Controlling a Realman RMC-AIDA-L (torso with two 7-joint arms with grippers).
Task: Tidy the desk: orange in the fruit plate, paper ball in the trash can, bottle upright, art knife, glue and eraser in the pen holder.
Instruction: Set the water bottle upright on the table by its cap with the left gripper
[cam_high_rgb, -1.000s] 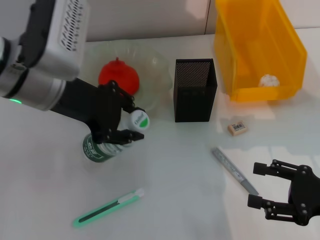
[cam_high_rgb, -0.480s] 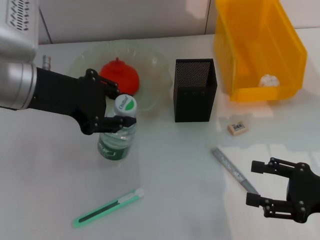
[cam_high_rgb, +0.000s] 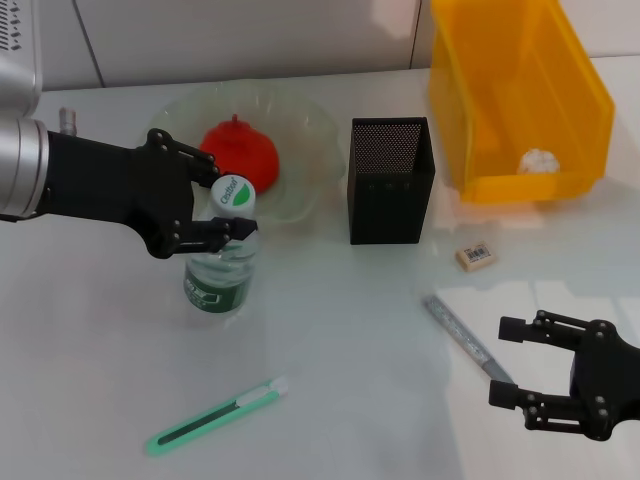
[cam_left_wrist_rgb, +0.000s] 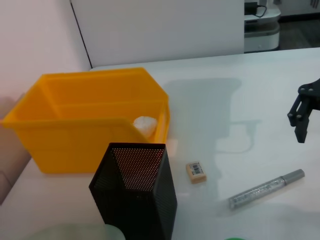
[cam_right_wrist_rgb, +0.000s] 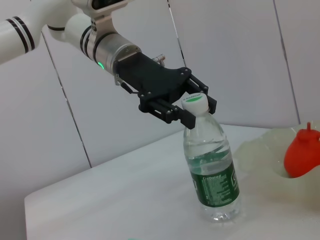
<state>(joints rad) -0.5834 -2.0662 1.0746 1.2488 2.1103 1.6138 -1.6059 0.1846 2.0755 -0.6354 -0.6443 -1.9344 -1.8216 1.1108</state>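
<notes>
Head view: the left gripper (cam_high_rgb: 215, 212) reaches in from 9 o'clock and is closed around the neck of a clear plastic bottle (cam_high_rgb: 220, 262), just under its white cap. The bottle stands upright on the white desk (cam_high_rgb: 330, 330), at 6 o'clock from the glass fruit plate (cam_high_rgb: 305, 140) that holds a red-orange fruit (cam_high_rgb: 238, 152). A black mesh pen holder (cam_high_rgb: 390, 180) sits at centre, and a yellow bin (cam_high_rgb: 520, 95) with a paper ball (cam_high_rgb: 538, 160) at 1 o'clock. An eraser (cam_high_rgb: 475, 256), a silver glue pen (cam_high_rgb: 466, 340) and a green art knife (cam_high_rgb: 215, 415) lie loose. The right gripper (cam_high_rgb: 545, 375) hovers at 5 o'clock, its claw spread wide and holding nothing.

Left wrist view: shows the pen holder, bin, eraser and glue pen, with the right gripper farther off.

Right wrist view: the bottle looks nearly full, so probably heavy, smooth and slippery. The ridged neck is the surest hold.
</notes>
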